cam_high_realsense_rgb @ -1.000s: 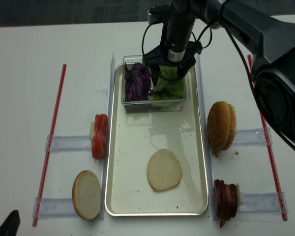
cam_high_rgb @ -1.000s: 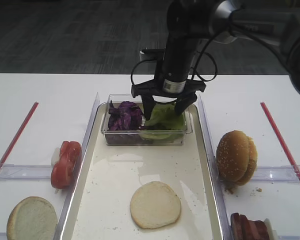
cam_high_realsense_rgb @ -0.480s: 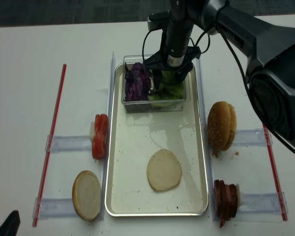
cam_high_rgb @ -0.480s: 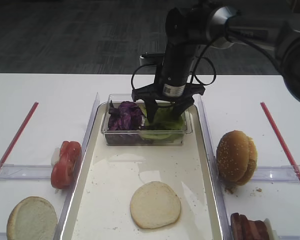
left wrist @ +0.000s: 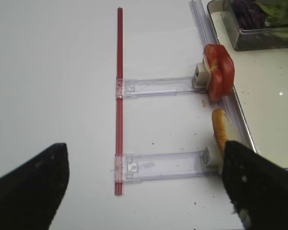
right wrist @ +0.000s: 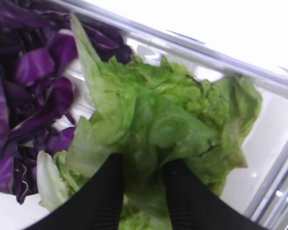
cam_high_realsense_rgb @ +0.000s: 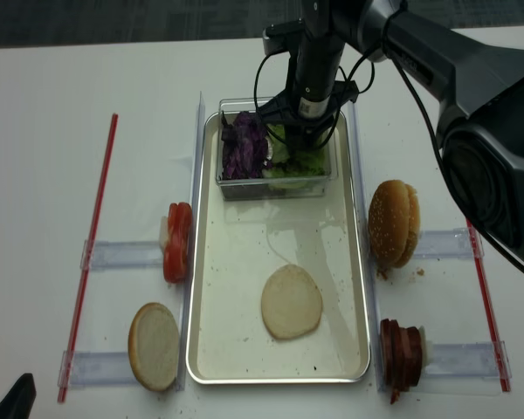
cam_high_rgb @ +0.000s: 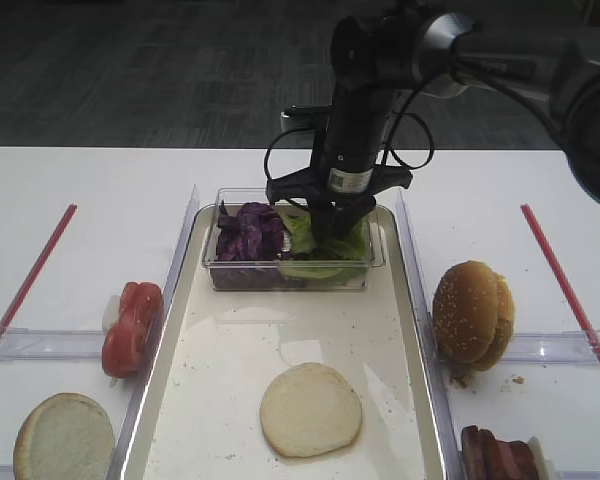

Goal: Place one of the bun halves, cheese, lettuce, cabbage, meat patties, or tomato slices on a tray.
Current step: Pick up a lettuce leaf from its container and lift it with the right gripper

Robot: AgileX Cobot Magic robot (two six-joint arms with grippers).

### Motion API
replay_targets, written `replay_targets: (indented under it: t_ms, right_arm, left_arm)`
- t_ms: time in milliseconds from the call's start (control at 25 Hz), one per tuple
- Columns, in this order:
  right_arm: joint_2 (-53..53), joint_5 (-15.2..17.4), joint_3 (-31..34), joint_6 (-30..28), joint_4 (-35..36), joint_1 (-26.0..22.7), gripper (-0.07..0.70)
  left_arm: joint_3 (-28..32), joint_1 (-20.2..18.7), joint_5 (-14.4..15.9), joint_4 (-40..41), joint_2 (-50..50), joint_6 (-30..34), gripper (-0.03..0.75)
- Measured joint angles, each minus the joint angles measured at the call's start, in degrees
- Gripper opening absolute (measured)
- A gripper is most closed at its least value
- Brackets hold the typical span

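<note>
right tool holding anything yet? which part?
Yes: the right tool pinches the ruffled green lettuce leaf by a bunched fold in its middle, inside the clear plastic box. Left tool holds nothing.

Two red rods [cam_high_realsense_rgb: 92, 249] [cam_high_rgb: 568, 297], clear plastic holders [left wrist: 158, 86], clear box [cam_high_rgb: 230, 272] on white table [cam_high_realsense_rgb: 52, 131].

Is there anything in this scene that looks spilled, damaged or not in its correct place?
Only small things: crumbs are scattered on the tray, and a few lie on the table beside the sesame bun tops. Otherwise nothing stands out.
</note>
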Motion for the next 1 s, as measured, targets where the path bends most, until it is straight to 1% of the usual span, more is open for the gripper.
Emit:
replay_targets:
  t_ms: [240,320,440,520,760,880,1000]
  right_arm:
    - [0.00,0.00,0.00,0.00,-0.49,0.00,0.221]
    - [0.00,0.00,0.00,0.00,-0.49,0.00,0.184]
    - [0.00,0.00,0.00,-0.04,-0.59,0.00,0.102]
    - [0.00,0.00,0.00,-0.04,-0.59,0.00,0.066]
    - [0.00,0.13,0.00,-0.04,-0.59,0.00,0.056]
    - [0.00,1.06,-0.40,-0.04,-0.59,0.00,0.056]
    - [-0.34,2.76,-2.02,-0.04,-0.80,0.00,0.056]
  left_arm:
    - [0.00,0.00,0.00,0.00,0.00,0.00,0.597]
    - [0.00,0.00,0.00,0.00,0.00,0.00,0.597]
    - [0.00,0.00,0.00,0.00,0.00,0.00,0.597]
    - [0.00,0.00,0.00,0.00,0.00,0.00,0.597]
    - [0.00,0.00,0.00,0.00,0.00,0.00,0.597]
    - [0.00,0.00,0.00,0.00,0.00,0.00,0.597]
    - [0.00,0.00,0.00,0.00,0.00,0.00,0.597]
